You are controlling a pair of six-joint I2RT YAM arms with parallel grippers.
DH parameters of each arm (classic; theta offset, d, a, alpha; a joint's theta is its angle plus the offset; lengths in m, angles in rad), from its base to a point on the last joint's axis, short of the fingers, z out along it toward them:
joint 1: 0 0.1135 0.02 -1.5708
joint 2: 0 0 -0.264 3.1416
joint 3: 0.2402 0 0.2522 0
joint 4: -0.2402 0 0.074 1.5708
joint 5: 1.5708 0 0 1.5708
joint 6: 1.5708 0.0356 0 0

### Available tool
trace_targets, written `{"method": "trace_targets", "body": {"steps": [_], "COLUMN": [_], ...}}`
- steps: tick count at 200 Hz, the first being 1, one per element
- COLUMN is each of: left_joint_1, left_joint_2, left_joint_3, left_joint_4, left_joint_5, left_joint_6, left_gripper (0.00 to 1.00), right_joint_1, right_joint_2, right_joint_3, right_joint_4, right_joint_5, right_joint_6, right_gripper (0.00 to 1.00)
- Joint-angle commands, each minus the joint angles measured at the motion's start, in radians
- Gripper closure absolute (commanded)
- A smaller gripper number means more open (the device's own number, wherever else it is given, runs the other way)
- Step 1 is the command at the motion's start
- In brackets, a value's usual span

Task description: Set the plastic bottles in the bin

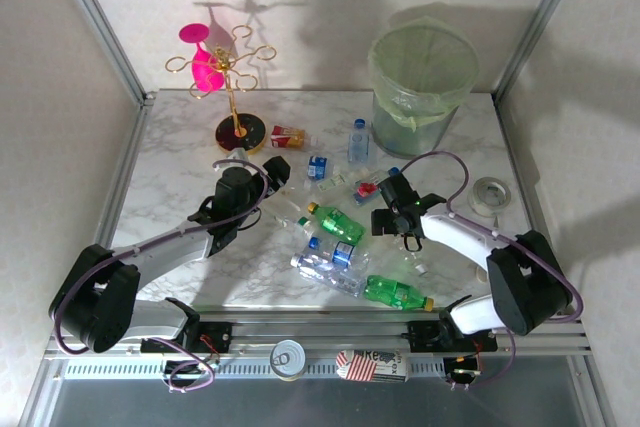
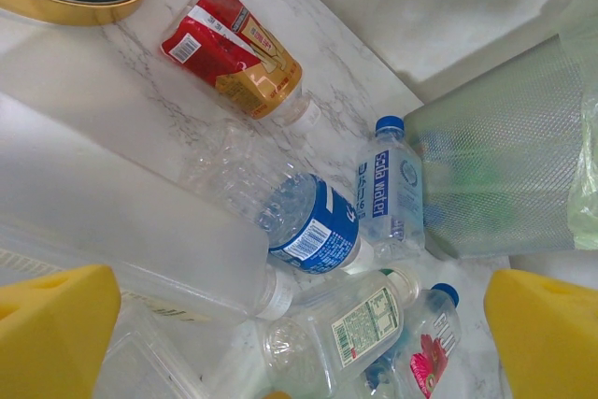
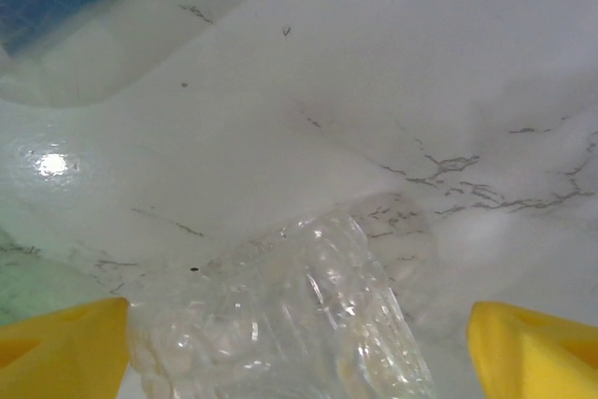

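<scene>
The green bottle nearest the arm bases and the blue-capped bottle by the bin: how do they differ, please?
The green bottle lies on its side; the blue-capped bottle does too. The green bottle has a yellow cap; the blue-capped bottle is clear. Both are capped and rest on the marble table.

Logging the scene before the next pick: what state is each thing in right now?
Bin: upright, bag-lined.
Blue-capped bottle beside bin: lying flat.
Green bottles: lying flat.
Clear bottle: lying flat.
Left gripper: open, empty.
Right gripper: open, astride that bottle.
Gold stand: upright.
</scene>
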State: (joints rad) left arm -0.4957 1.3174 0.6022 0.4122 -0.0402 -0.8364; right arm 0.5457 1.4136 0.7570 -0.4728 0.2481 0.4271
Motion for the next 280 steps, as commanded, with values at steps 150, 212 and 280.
{"method": "trace_targets", "body": {"steps": [150, 212, 280], "left_joint_1": [-0.004, 0.005, 0.008], "left_joint_2": [-0.055, -0.070, -0.087], "left_joint_3": [-0.001, 0.010, 0.009], "left_joint_4": [-0.013, 0.006, 0.033], "left_joint_5": [-0.038, -0.057, -0.026], "left_joint_6": [0.014, 0.031, 0.079], "left_gripper": [0.00, 0.00, 0.01], "right_joint_1": [-0.004, -0.036, -0.117], "right_joint_2": [0.030, -0.066, -0.131], "right_joint_3": [-0.002, 0.183, 0.548], "right_joint_4": [0.082, 0.018, 0.177], "right_joint_5": [0.115, 0.185, 0.022], "right_joint_6": [-0.074, -0.198, -0.303], "right_gripper": [0.44, 0.53, 0.55]}}
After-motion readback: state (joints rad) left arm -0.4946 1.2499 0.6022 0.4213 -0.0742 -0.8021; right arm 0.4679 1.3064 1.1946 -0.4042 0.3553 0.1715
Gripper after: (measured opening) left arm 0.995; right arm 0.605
